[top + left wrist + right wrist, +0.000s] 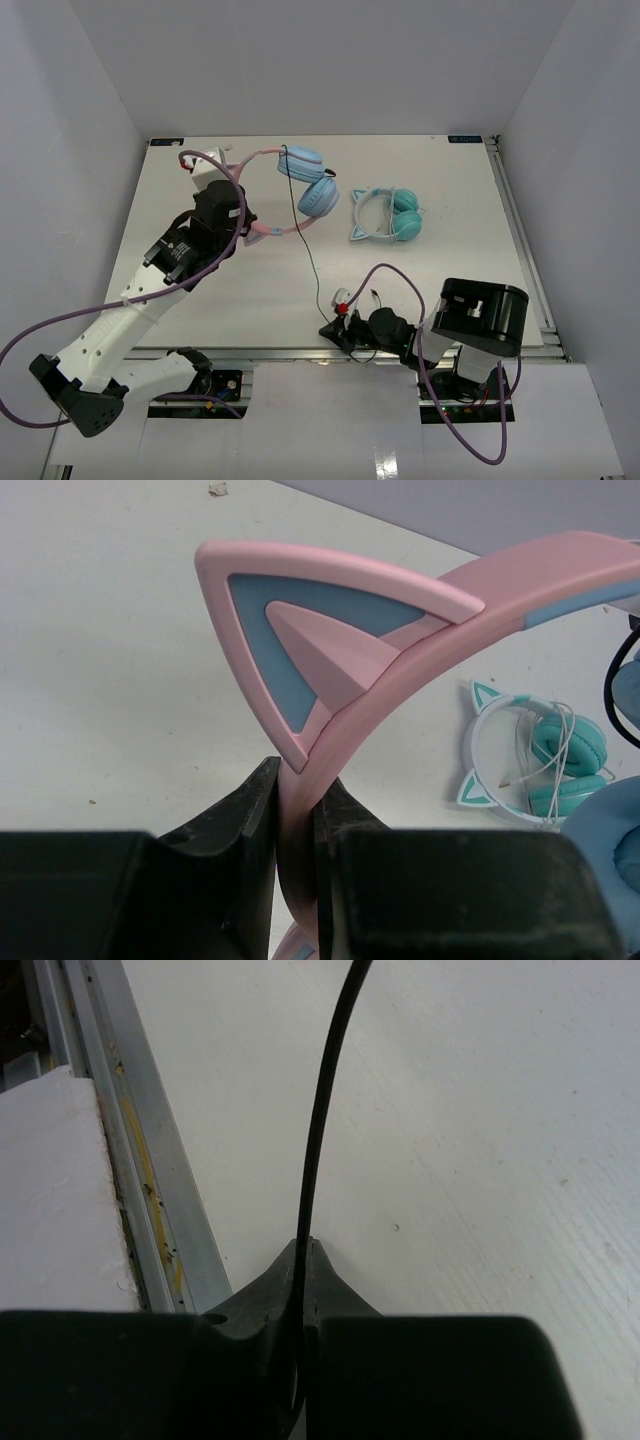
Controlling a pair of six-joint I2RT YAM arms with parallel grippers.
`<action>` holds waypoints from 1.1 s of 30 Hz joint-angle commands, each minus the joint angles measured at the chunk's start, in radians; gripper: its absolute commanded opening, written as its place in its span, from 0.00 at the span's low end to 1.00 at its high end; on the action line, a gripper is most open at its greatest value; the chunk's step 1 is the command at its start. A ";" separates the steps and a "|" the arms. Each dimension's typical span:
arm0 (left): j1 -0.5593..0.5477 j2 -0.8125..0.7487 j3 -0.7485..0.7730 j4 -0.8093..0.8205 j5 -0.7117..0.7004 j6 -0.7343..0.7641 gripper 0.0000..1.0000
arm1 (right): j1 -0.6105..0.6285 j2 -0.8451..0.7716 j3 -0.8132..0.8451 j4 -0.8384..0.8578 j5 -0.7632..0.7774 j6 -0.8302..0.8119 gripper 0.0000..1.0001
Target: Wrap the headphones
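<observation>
The left hand (297, 785) is clamped on the pink headband (480, 600) of the headphones (318, 197), just below a cat ear (300, 630). The right hand (302, 1255) is pinched shut on the thin black cable (320, 1110) by the near edge of the desk (450, 280). The light-blue ear cups (300, 162) are toward the far side.

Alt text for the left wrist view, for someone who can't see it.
The left gripper is shut on the pink headband of the headphones, just below a pink-and-blue cat ear. A white-and-teal cat-ear pair lies behind on the white table.
</observation>
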 commanded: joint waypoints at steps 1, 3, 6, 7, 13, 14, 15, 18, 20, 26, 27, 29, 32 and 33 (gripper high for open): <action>0.003 -0.048 0.066 0.058 -0.029 -0.008 0.00 | 0.003 0.004 -0.046 0.510 0.105 -0.032 0.08; 0.003 -0.060 0.069 0.052 -0.019 -0.001 0.00 | 0.002 0.014 -0.048 0.518 0.119 -0.031 0.08; 0.003 -0.086 0.075 0.044 0.026 0.006 0.00 | -0.004 0.026 -0.046 0.521 0.136 -0.028 0.08; 0.003 -0.100 0.077 0.038 0.062 0.017 0.00 | -0.007 0.026 -0.048 0.525 0.140 -0.026 0.08; 0.004 -0.168 0.129 -0.042 0.321 0.098 0.00 | -0.020 -0.023 -0.055 0.522 0.200 -0.039 0.08; 0.004 -0.174 0.138 -0.063 0.377 0.110 0.00 | -0.026 -0.036 -0.051 0.510 0.206 -0.042 0.08; 0.004 -0.177 0.146 -0.089 0.425 0.119 0.00 | -0.033 -0.050 -0.045 0.490 0.208 -0.044 0.08; 0.003 -0.188 0.161 -0.135 0.573 0.163 0.00 | -0.056 -0.101 -0.007 0.394 0.216 -0.051 0.08; 0.003 -0.200 0.159 -0.154 0.634 0.203 0.00 | -0.080 -0.145 0.015 0.338 0.219 -0.059 0.08; 0.003 -0.249 0.100 -0.203 0.779 0.409 0.00 | -0.222 -0.297 0.181 -0.066 0.128 -0.030 0.08; 0.003 -0.250 0.094 -0.207 0.791 0.425 0.00 | -0.246 -0.331 0.205 -0.119 0.118 -0.032 0.08; 0.003 -0.246 0.083 -0.223 0.801 0.462 0.00 | -0.285 -0.394 0.254 -0.256 0.104 -0.048 0.08; 0.003 -0.234 0.072 -0.250 0.754 0.504 0.00 | -0.333 -0.493 0.318 -0.433 0.095 -0.082 0.08; 0.003 -0.236 0.067 -0.247 0.738 0.510 0.00 | -0.355 -0.524 0.341 -0.494 0.084 -0.089 0.08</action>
